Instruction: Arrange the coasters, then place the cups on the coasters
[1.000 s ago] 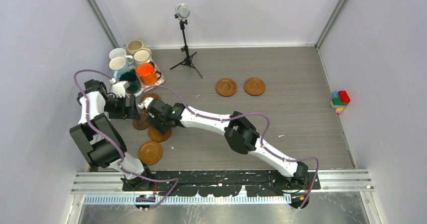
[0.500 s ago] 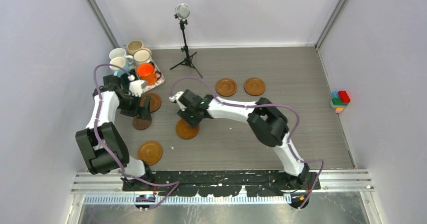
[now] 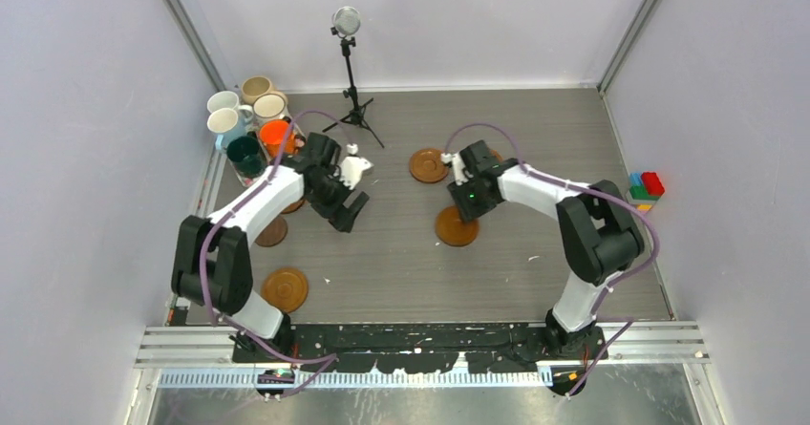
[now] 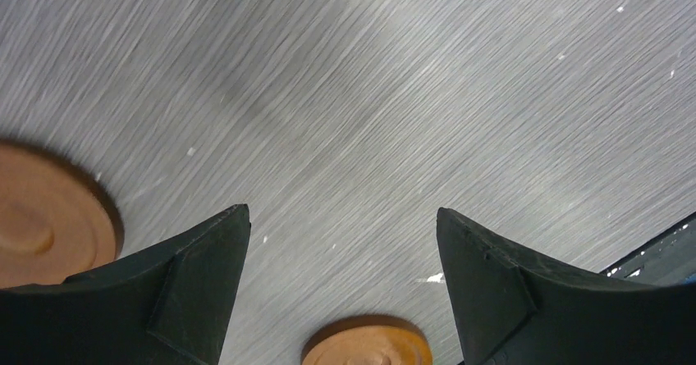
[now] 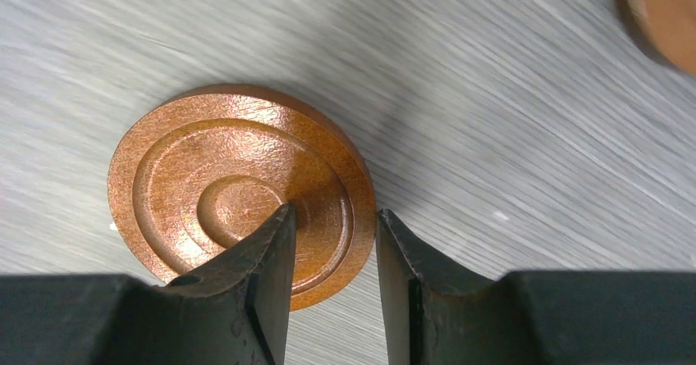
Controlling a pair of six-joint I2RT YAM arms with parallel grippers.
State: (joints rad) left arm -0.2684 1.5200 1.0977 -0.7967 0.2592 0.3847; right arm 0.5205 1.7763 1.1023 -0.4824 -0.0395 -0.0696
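My right gripper [image 5: 332, 209] is shut on the rim of a brown coaster [image 5: 238, 193], one finger on its top and the other outside its edge. From above, this coaster [image 3: 457, 227] sits mid-table below another coaster [image 3: 429, 165]. My left gripper [image 3: 349, 212] hangs open over bare table with nothing between its fingers [image 4: 205, 258]. Two coasters show at the edges of its view, one at the left [image 4: 49, 217] and one at the bottom [image 4: 365, 349]. A small dark coaster [image 3: 270, 232] and a larger one [image 3: 285, 289] lie at the left. The cups [image 3: 246, 119] cluster at the back left, the orange one [image 3: 277, 137] and the dark green one [image 3: 246, 154] nearest.
A microphone on a tripod [image 3: 351, 110] stands at the back centre. Coloured toy blocks [image 3: 646, 189] sit by the right wall. The cups rest on a floral tray [image 3: 298, 146]. My right wrist covers the spot to the right of the back coaster.
My right gripper has travelled from the left side to the centre right with the coaster, its jaws narrowing. My left gripper has swung right, away from the tray, still open.
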